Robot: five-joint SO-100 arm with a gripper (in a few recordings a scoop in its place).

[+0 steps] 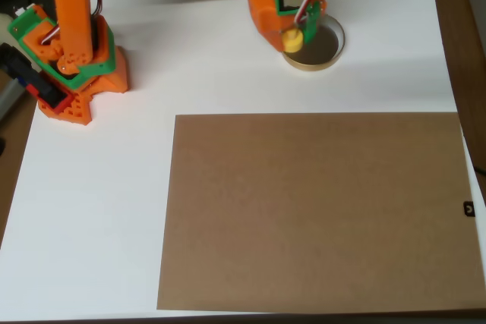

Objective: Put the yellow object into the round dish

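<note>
In the overhead view the round dish [320, 45], with its pale tan rim and dark brown inside, sits on the white table at the upper right. The small yellow object [292, 38] is at the dish's left rim, right under the tip of my orange and green gripper [294, 32]. The gripper's body covers the left part of the dish. Its jaws look closed around the yellow object, though the fingers are mostly hidden from above.
A large brown board [315, 210] covers the lower right of the white table [99, 187]. The arm's orange and green base [68, 66] stands at the upper left. The table's right edge [448, 51] is well to the right of the dish.
</note>
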